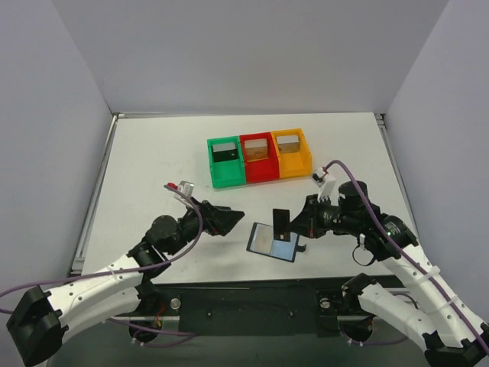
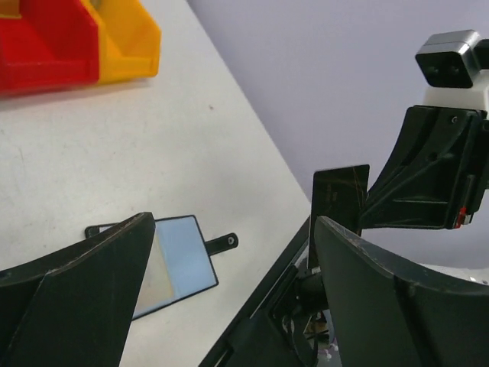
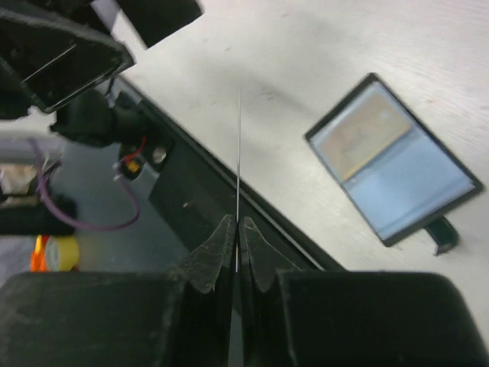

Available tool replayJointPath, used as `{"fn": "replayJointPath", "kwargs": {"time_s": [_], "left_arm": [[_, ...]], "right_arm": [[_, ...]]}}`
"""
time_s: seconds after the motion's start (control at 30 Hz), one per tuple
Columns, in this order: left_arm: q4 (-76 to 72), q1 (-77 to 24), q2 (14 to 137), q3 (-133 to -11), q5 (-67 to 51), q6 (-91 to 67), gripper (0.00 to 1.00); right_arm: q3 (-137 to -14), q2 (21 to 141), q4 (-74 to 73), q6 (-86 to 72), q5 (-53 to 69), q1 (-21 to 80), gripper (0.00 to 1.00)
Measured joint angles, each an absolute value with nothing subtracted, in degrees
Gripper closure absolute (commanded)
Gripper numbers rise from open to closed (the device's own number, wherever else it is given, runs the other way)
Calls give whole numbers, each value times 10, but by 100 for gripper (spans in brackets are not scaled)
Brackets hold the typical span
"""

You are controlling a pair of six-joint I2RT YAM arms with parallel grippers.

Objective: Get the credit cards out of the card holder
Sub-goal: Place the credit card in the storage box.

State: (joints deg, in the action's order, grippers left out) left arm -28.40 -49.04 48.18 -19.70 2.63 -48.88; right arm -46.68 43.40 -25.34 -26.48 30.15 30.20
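- From above, we see the holder lying open on the counter, just left of the right end effector. Its long axis runs left-right, with the tab pointing right.
- The left end effector is spread wide. The right one pinches a black card upright.
- Left wrist: the holder lies flat beyond our spread fingers.
- Right wrist: the card shows edge-on, and the print inside the holder is too blurred to read.

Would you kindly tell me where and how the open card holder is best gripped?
Probably by the small strap tab jutting from one edge of the card holder, coming straight down from above. The holder lies open and flat on the table, so its thin edges offer little purchase, while the tab sticks out clear. The open left gripper is free.
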Motion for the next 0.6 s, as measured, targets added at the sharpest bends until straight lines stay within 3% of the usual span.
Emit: {"fn": "replayJointPath", "kwargs": {"time_s": [0.27,0.43,0.6], "left_arm": [[-372,-425,420,-188,-189,-489,3],[-439,-407,492,-222,-365,-535,3],[-459,-409,555,-244,-467,-564,6]], "right_arm": [[-550,519,-301,-236,422,396,100],[-582,543,-326,-222,445,437,100],[-598,556,-336,-211,449,459,100]]}}
